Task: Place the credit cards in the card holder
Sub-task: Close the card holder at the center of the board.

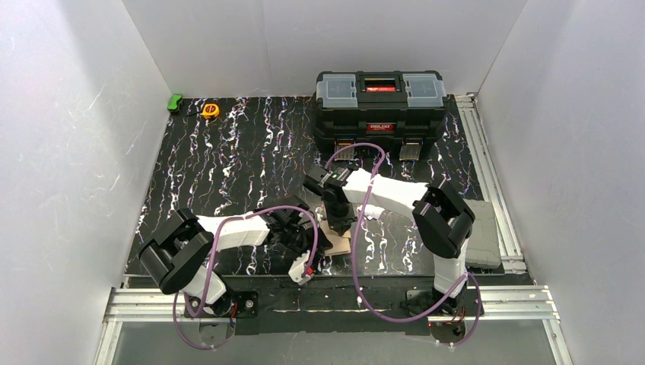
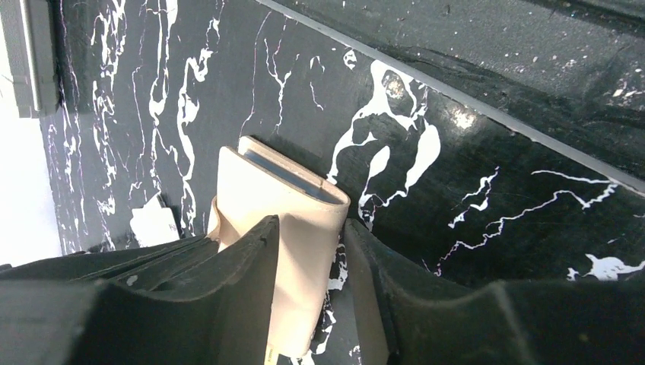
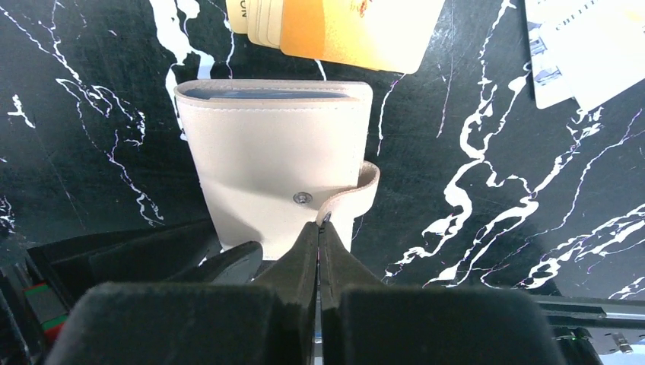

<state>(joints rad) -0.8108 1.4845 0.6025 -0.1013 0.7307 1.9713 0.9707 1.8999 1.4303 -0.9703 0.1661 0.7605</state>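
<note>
The cream card holder (image 3: 266, 160) lies shut on the black marble table, seen as a tan patch (image 1: 340, 242) in the top view. Its snap tab (image 3: 357, 190) is undone and curls up from the side. My right gripper (image 3: 321, 224) is shut on the tip of that tab. My left gripper (image 2: 310, 224) straddles the card holder (image 2: 281, 198) from the other side. Its left finger (image 2: 251, 251) rests against the holder, and a narrow gap shows beside the right finger (image 2: 373, 266). An orange credit card (image 3: 357, 30) lies just beyond the holder, on a few beige cards (image 3: 255, 19).
White cards (image 3: 570, 53) lie to the far right of the holder. A big black toolbox (image 1: 380, 106) stands at the back. A yellow tape measure (image 1: 211, 110) and a green object (image 1: 176, 102) sit at the back left. A grey pad (image 1: 483, 236) lies at the right edge.
</note>
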